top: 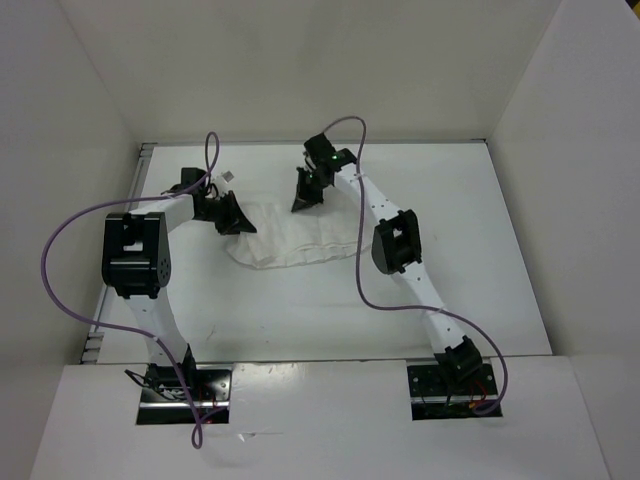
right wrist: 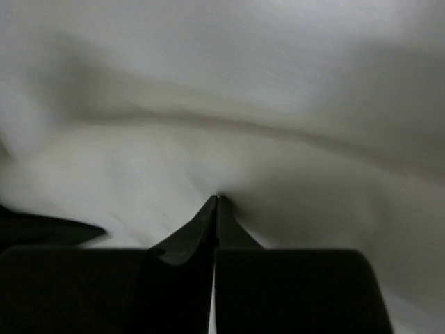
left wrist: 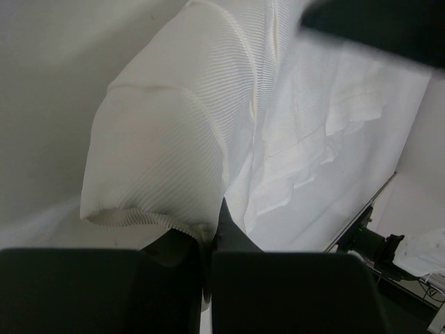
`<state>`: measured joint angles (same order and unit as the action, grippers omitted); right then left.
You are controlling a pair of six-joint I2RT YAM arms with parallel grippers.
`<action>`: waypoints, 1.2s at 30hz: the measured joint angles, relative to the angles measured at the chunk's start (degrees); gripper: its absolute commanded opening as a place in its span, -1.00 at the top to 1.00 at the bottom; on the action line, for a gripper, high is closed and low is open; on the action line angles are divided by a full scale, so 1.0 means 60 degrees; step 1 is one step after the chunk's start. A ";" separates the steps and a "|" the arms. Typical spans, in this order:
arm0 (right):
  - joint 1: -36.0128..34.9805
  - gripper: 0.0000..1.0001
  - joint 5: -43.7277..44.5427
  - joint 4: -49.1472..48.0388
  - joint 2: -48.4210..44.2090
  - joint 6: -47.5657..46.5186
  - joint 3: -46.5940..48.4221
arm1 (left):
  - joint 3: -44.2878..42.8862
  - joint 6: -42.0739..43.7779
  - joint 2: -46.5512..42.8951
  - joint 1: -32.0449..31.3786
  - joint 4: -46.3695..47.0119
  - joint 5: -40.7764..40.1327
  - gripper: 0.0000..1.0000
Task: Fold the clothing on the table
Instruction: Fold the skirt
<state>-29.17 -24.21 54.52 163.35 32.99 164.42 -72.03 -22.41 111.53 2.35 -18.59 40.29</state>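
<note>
Where the left gripper meets the work, its jaws are fully closed with a ribbed edge of the clothing nipped between them. From that pinch the pleated fabric spreads up and away from the wrist camera, one rounded fold to the left and flatter layered edges to the right.

In the overhead view the left gripper sits at the garment's left end, touching it.

The right gripper likewise has its jaws drawn tight together, no gap showing between the tips. The clothing fills the wrist view and gathers into a small pucker exactly at those tips, consistent with a thin layer being held. The picture is blurred, so how much cloth is caught cannot be told.

From above, the right gripper stands on the garment's far edge, near its middle.

The clothing lies as a crumpled white band running left to right on the far half of the table, from the left gripper to beyond the right one and well apart from the arm bases. Purple cables loop from both arms. White walls enclose the table on three sides.
</note>
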 measured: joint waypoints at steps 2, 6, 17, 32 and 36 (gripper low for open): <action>-0.0051 1.00 0.0073 0.1362 0.0259 0.0109 0.0066 | -0.0007 0.0000 0.0000 0.0015 -0.0047 0.0007 1.00; -0.0073 1.00 0.0535 0.2076 0.0871 0.0069 0.1789 | -0.0018 -0.0004 0.0000 0.0025 -0.0055 0.0000 1.00; -0.0102 1.00 0.2339 0.2892 0.0831 -0.0015 0.2208 | -0.0018 -0.0033 0.0000 0.0025 -0.0047 -0.0011 1.00; -0.0419 1.00 0.4000 0.3206 -0.0987 -0.0051 0.0980 | -0.0284 -0.0040 -0.0849 0.0025 -0.0251 0.0000 1.00; -0.0430 0.96 0.4856 0.3122 -0.3472 -0.0080 -0.0750 | -0.0284 -0.0040 -0.0867 0.0025 -0.0266 -0.0004 1.00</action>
<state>-31.75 4.93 73.25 142.52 32.51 159.92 -73.73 -22.65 106.32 2.50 -20.18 40.27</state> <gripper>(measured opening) 0.001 0.024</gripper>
